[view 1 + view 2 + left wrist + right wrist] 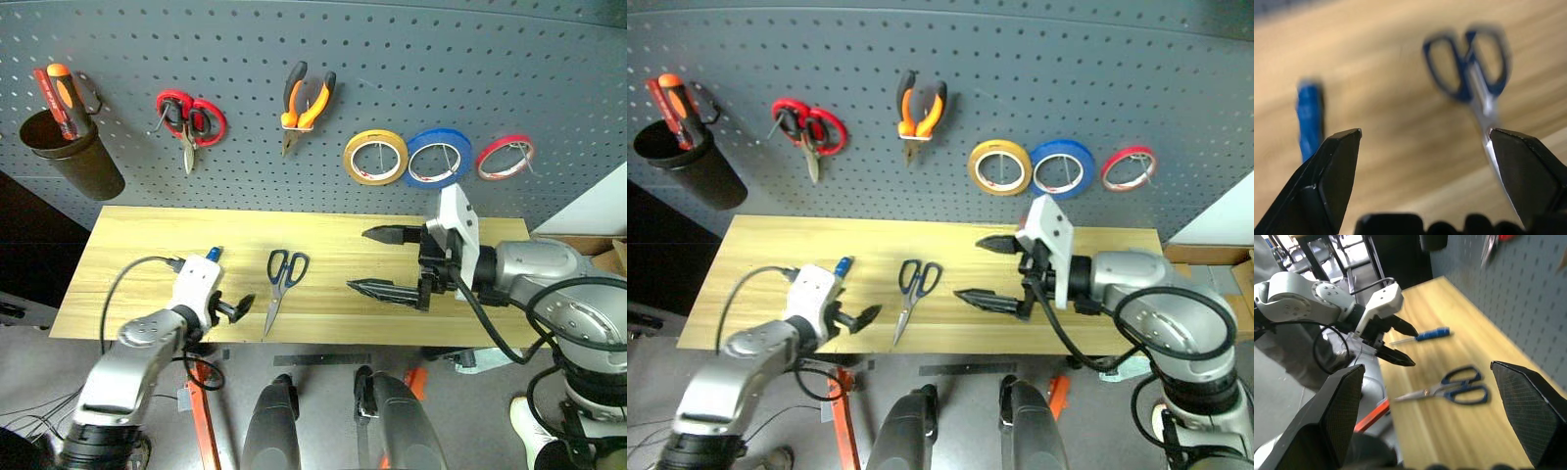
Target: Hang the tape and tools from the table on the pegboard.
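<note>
Left gripper (227,307): jaws fully apart, empty, above the table (127,245) front edge. Blue-handled screwdriver (213,255) lies at its 12 o'clock; blue-handled scissors (281,276) at its 2 o'clock, blades toward the front edge. Right gripper (374,260): jaws fully apart, empty, pointing toward 9 o'clock above the table. On the pegboard (411,59) hang the pliers (306,102) and yellow tape (375,158).

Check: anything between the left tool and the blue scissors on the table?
Nothing visible. The left tool is open and empty above the table's near edge, and bare wood separates it from the blue scissors lying flat beside it. The blue screwdriver lies off to the other side, clear of that path.
</note>
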Robot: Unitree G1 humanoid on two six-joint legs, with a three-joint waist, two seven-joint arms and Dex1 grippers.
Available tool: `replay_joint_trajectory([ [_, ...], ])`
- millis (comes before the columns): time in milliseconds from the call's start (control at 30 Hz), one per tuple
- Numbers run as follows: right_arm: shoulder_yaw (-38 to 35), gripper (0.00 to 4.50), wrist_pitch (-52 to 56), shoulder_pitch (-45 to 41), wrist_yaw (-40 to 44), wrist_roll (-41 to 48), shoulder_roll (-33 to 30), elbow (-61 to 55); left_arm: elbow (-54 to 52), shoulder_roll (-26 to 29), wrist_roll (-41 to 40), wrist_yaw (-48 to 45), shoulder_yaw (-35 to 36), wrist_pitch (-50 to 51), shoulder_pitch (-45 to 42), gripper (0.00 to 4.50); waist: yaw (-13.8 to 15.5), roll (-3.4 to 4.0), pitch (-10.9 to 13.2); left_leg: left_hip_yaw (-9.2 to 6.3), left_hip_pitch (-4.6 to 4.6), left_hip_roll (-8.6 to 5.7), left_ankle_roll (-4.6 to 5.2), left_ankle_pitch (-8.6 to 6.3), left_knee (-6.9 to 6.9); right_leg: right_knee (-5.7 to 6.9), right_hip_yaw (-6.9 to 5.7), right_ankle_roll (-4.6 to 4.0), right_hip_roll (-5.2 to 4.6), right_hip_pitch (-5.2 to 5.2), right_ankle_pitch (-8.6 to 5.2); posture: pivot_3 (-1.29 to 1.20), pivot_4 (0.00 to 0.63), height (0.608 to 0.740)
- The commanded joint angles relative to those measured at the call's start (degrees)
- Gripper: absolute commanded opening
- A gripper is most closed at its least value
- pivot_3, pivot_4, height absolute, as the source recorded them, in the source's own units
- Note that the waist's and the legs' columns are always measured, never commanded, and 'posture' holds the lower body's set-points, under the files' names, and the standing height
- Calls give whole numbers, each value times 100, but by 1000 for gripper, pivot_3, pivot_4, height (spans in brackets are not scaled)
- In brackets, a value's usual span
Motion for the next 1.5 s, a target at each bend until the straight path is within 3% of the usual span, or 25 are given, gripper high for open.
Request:
replay_joint_trajectory([
  [33, 77, 4454, 4, 144, -90, 148, -83, -307, -338, -486, 197, 491, -448, 543, -59, 4500, -4, -2, 1, -1, -4, 0, 2, -1, 2, -3, 0, 1, 0, 1, 1, -139, 366, 740],
  [300, 324, 4454, -86, 336, -269, 159, -173, -495, 336, -1279, 857, 1313, -1127, 1160, -644, 4500, -34, -10, 9, -17, -11, -2, 6, -3, 8, -4, -6, 2, 4, 2, 2, -155, 376, 740],
  [500, 288, 4454, -104, 378, -298, 164, -303, -470, 749, -1914, 884, 1741, -540, 1182, -871, 4500, -118, -17, 14, -16, -11, -5, 7, -3, 7, -7, -6, 3, 2, 6, 2, -171, 381, 740],
  [800, 423, 4454, 2, 73, -443, 186, -285, -495, 1175, -1964, 887, 1698, -218, 1192, -1182, 4500, -150, -16, 14, -17, -8, -5, 7, -3, 9, -4, -12, 4, 2, 7, 3, -179, 383, 740],
  [900, 446, 4500, 16, -97, -446, 194, -297, -443, 1031, -1943, 855, 1637, -185, 1277, -1086, 3662, -157, -16, 15, -15, -8, -6, 7, -3, 7, -5, -12, 4, 2, 7, 3, -179, 383, 740],
  [1167, 471, 4500, -131, -204, -399, 72, -349, -234, 959, -1847, 727, 1350, 101, 1170, -853, 861, -154, -16, 15, -14, -8, -6, 7, -3, 7, -6, -13, 4, 1, 7, 3, -178, 376, 740],
  [1233, 475, 4500, -165, -179, -396, 55, -360, -209, 1030, -1721, 746, 1229, 131, 1012, -786, 602, -153, -16, 15, -15, -8, -6, 7, -3, 7, -6, -14, 4, 1, 8, 3, -177, 376, 740],
  [1500, 445, 4500, -295, -212, -443, -12, -335, -132, 553, -1010, 476, 205, 334, -245, -312, 547, -211, -14, 21, -14, -7, -2, 6, -4, 1, -9, -14, 4, 3, 4, 3, -181, 374, 740],
])
